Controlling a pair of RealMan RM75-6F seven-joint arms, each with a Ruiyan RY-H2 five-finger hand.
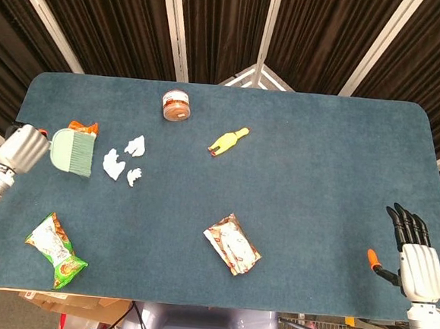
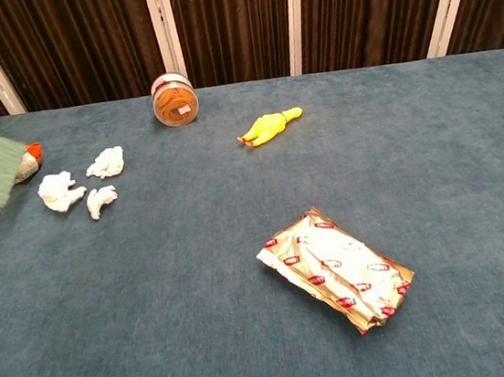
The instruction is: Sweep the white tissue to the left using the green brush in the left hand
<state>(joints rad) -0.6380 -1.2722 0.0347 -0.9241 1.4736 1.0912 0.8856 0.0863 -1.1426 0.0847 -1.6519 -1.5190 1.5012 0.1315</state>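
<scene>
Dark curtains hang behind the blue-carpeted desk (image 1: 298, 140). At its far left edge, the left hand (image 1: 21, 147) has its fingers clenched around the handle of the green brush (image 1: 73, 153), bristles pointing to the right. Just right of the brush lies the white tissue (image 1: 114, 163) in three crumpled pieces, close together. The right hand (image 1: 415, 256) hovers off the desk's near right corner, fingers released and straight.
</scene>
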